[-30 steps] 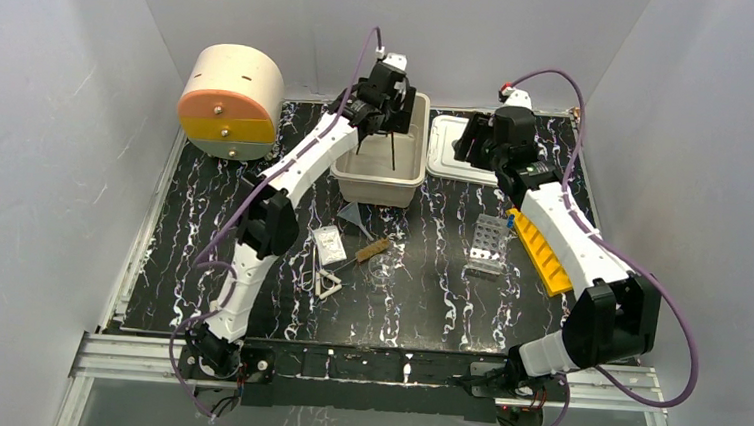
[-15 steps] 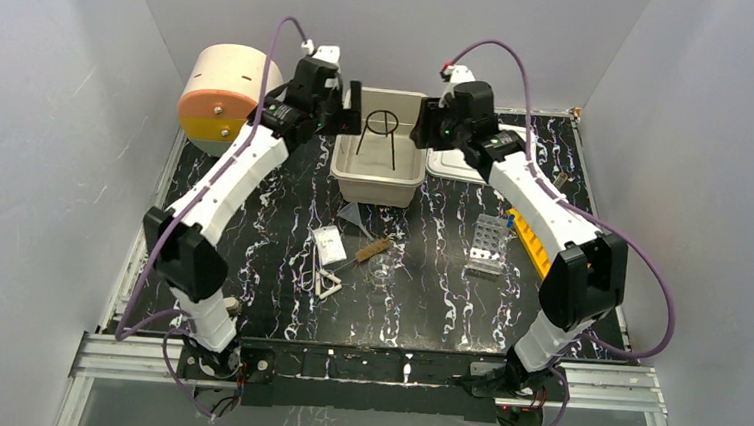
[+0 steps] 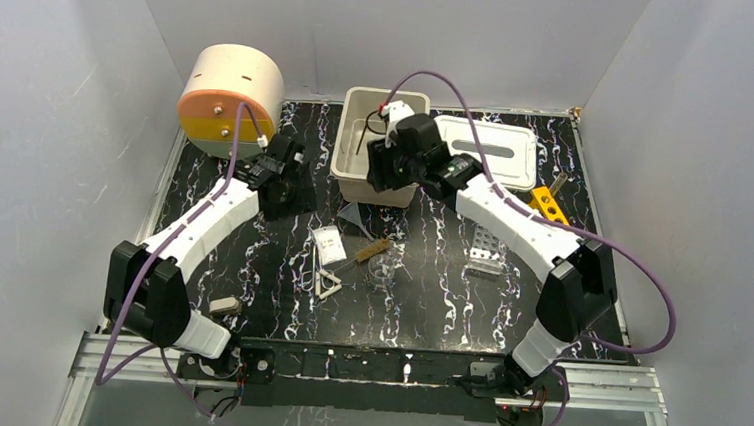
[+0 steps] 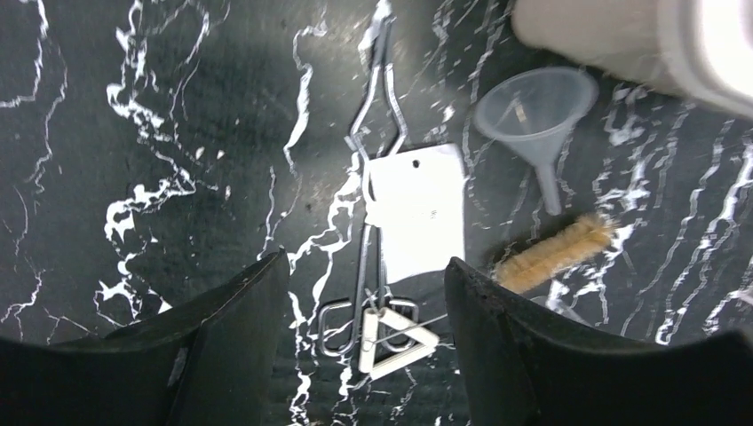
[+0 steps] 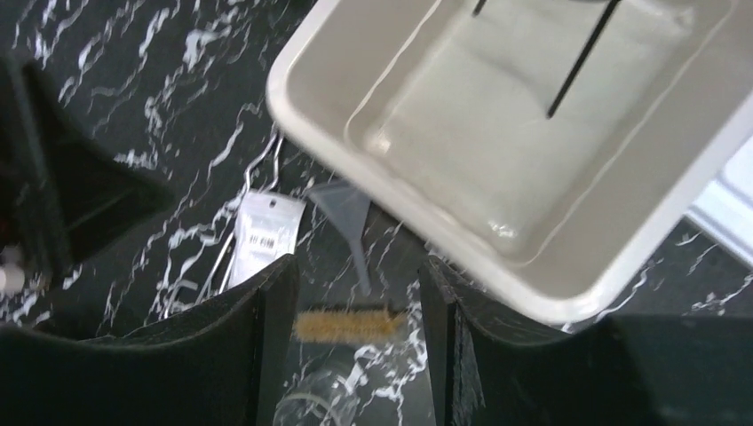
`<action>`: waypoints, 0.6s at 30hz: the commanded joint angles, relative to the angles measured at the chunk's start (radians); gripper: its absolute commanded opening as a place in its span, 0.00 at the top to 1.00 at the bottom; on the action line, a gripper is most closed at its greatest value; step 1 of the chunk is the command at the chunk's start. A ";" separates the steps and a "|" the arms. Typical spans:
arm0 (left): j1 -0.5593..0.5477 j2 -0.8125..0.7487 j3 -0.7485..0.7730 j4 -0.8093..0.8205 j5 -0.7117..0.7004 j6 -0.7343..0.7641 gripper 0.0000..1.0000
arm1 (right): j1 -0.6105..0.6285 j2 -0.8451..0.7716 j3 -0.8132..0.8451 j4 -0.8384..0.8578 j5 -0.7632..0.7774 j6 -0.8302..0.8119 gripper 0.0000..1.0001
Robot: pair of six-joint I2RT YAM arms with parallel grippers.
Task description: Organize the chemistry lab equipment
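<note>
My left gripper (image 3: 288, 193) is open and empty, left of the loose items; in the left wrist view (image 4: 366, 263) it hovers over thin metal tongs (image 4: 374, 133), a clear packet (image 4: 417, 213) and the white triangle frame (image 4: 396, 334). My right gripper (image 3: 393, 172) is open and empty over the front edge of the beige bin (image 3: 349, 161). In its wrist view (image 5: 357, 266) a bristle brush (image 5: 351, 323) and grey funnel (image 5: 343, 203) lie below. A black tripod (image 3: 369, 128) stands in the bin. The grey holed rack (image 3: 486, 251) and yellow tube rack (image 3: 545, 204) lie right.
The beige-and-orange drum (image 3: 228, 102) stands at the back left. A white lid (image 3: 491, 151) lies right of the bin. A clear glass (image 3: 383, 268) sits by the brush (image 3: 371, 251). A small object (image 3: 224, 306) lies near the front left edge.
The left gripper has left the black tripod in the bin and swung back left and nearer. The right gripper has moved from the lid to the bin's front edge.
</note>
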 commanded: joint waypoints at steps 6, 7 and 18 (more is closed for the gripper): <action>0.062 -0.026 -0.106 0.081 0.191 -0.039 0.40 | 0.129 -0.151 -0.184 -0.091 0.076 0.026 0.36; 0.063 -0.034 -0.117 0.095 0.201 -0.039 0.40 | 0.138 -0.175 -0.217 -0.097 0.076 0.031 0.35; 0.063 -0.048 -0.152 0.124 0.231 -0.033 0.34 | 0.273 -0.156 -0.342 -0.165 0.030 0.024 0.01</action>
